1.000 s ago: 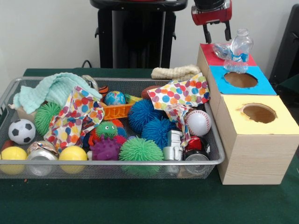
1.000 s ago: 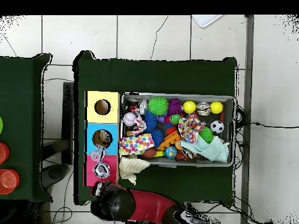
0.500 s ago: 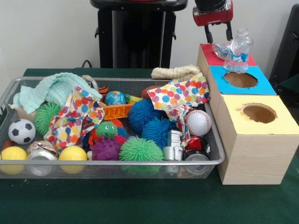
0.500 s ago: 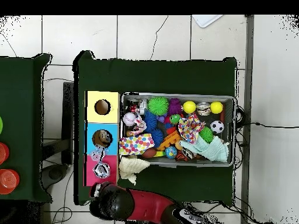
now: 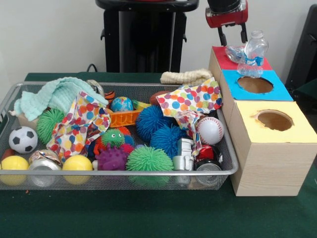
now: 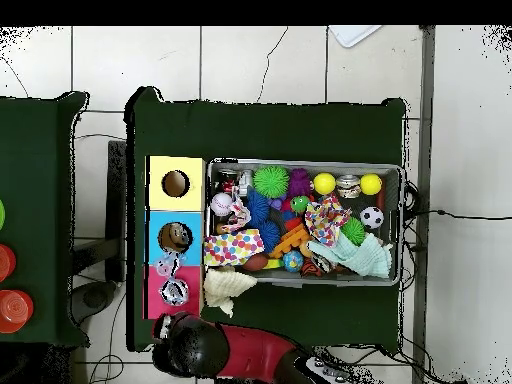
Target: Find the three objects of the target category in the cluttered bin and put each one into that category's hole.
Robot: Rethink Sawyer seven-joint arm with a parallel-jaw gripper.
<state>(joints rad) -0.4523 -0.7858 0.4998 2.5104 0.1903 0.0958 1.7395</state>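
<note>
The wire mesh bin (image 5: 119, 172) is full of toys and cloths. Two clear plastic bottles show. One bottle (image 5: 253, 53) stands upright on the edge between the red surround and the blue one. The other bottle (image 5: 233, 51) lies on the red surround. The blue-surround hole (image 5: 254, 84) is just in front of the upright bottle. My gripper (image 5: 234, 42) hangs just beyond the red surround, behind the bottles. It is open, empty and touches neither. In the overhead view the bottles (image 6: 173, 290) lie on the red square beside the blue hole (image 6: 175, 237). No bottle shows in the bin (image 6: 305, 163).
A yellow-surround hole (image 5: 274, 120) is nearest the camera. A red surround (image 5: 220, 52) is farthest. A dotted cloth (image 5: 190, 99) hangs over the bin's rim against the boxes. A cream cloth (image 5: 185, 77) lies behind the bin. Metal cans (image 5: 43, 171) sit at the bin's front.
My gripper has barely moved. The bottles and the bin's contents have not moved.
</note>
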